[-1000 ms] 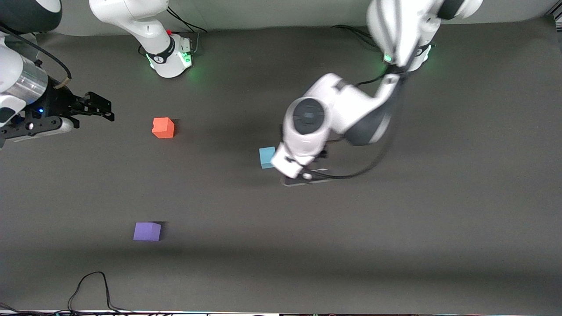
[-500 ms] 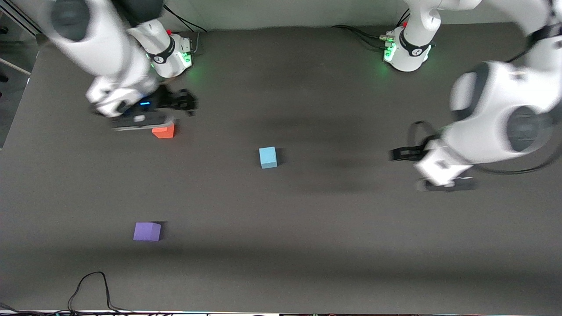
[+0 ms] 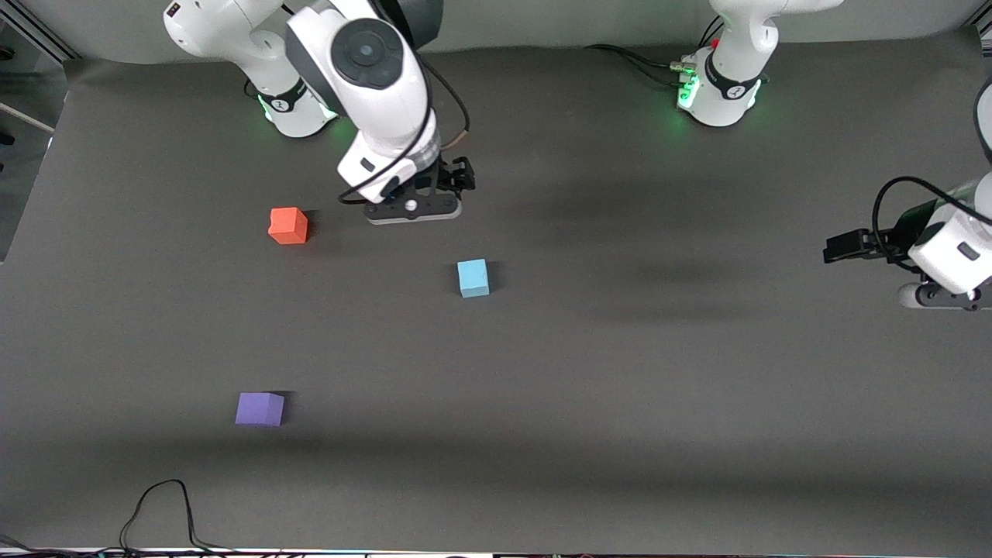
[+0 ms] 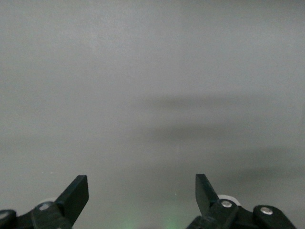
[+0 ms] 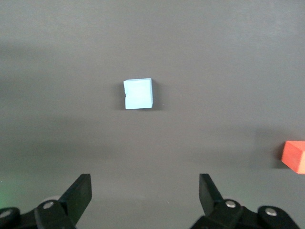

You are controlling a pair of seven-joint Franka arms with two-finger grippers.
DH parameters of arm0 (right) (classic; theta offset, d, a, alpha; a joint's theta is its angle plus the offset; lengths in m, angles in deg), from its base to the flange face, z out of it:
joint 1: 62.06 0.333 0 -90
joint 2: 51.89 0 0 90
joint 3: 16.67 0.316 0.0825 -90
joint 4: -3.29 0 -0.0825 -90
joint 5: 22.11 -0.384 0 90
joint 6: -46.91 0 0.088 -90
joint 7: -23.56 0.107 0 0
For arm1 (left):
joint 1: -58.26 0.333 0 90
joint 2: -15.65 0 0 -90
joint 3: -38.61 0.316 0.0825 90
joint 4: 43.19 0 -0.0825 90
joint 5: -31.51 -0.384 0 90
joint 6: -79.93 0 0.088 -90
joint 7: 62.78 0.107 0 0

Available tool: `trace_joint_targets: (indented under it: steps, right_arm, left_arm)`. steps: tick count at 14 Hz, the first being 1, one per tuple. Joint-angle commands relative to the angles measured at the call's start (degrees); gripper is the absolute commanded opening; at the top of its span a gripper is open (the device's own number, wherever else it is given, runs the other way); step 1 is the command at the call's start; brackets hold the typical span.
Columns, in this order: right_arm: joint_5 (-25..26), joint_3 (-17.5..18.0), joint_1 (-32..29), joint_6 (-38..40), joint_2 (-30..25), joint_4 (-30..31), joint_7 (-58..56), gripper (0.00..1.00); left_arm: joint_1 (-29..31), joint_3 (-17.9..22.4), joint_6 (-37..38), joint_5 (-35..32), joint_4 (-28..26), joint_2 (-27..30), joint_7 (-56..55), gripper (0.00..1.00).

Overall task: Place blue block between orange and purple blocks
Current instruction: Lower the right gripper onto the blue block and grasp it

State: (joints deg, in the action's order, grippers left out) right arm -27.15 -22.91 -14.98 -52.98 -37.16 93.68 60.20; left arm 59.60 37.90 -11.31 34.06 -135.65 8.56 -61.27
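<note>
The blue block (image 3: 473, 278) lies alone on the dark mat near the table's middle. The orange block (image 3: 287, 225) lies toward the right arm's end, farther from the front camera. The purple block (image 3: 260, 408) lies nearer the front camera at that same end. My right gripper (image 3: 457, 180) is open and empty over the mat between the orange and blue blocks. Its wrist view shows the open gripper (image 5: 145, 195), the blue block (image 5: 138, 93) ahead and the orange block (image 5: 294, 155) at the edge. My left gripper (image 3: 841, 248) is open and empty at the left arm's end. Its wrist view (image 4: 142, 193) shows bare mat.
The two arm bases (image 3: 298, 108) (image 3: 717, 93) stand along the table's edge farthest from the front camera. A black cable (image 3: 163, 504) loops on the mat near the front camera's edge, at the right arm's end.
The left arm has pulled away from beside the blue block to its own end of the table. The right arm has swung in from its end toward the blue block. The blocks have not moved.
</note>
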Motion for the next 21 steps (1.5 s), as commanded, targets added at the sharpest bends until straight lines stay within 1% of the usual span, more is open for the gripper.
trace_joint_targets:
  steps: [1,6,7,8,9,13,15,18,21]
  right_arm:
    - [-1.11,-0.97,3.37,-8.09,0.31,4.60,0.89,1.00]
    - [-0.23,-0.97,3.55,-19.70,4.52,11.56,0.01,1.00]
    - [-0.23,-0.97,3.55,-21.55,5.14,12.61,-0.08,1.00]
    - [-0.23,-1.05,3.55,-23.22,6.27,13.06,-0.08,1.00]
    - [-0.14,-1.06,3.55,-24.89,7.76,13.06,-0.08,1.00]
    - [0.03,-1.41,3.55,-31.66,13.66,13.06,0.01,1.00]
    - [1.78,-1.41,3.46,-34.13,15.85,13.15,0.01,1.00]
    - [1.79,-1.50,3.46,-39.66,19.81,13.15,0.36,1.00]
    - [1.79,-1.58,3.55,-40.64,20.96,13.15,0.63,1.00]
  left_arm:
    - [-0.19,0.19,1.94,-1.14,-0.19,3.04,0.08,1.00]
    - [-0.89,0.36,2.12,-1.06,2.54,3.22,-0.89,1.00]
    - [-2.46,1.76,2.12,-1.06,2.89,3.40,-0.98,1.00]
    - [-6.22,5.34,2.47,-1.14,3.07,3.40,-0.89,1.00]
    - [-8.17,7.29,4.04,-1.14,3.07,3.48,-0.89,1.00]
    - [-8.19,7.22,4.23,-1.50,3.07,3.93,-0.37,1.00]
    - [-8.37,7.22,3.79,-1.58,3.07,3.75,-0.36,1.00]
    - [-8.63,7.22,3.97,-1.58,3.07,3.75,-0.27,1.00]
    - [-8.29,6.70,3.88,-2.46,2.98,3.75,-0.01,1.00]
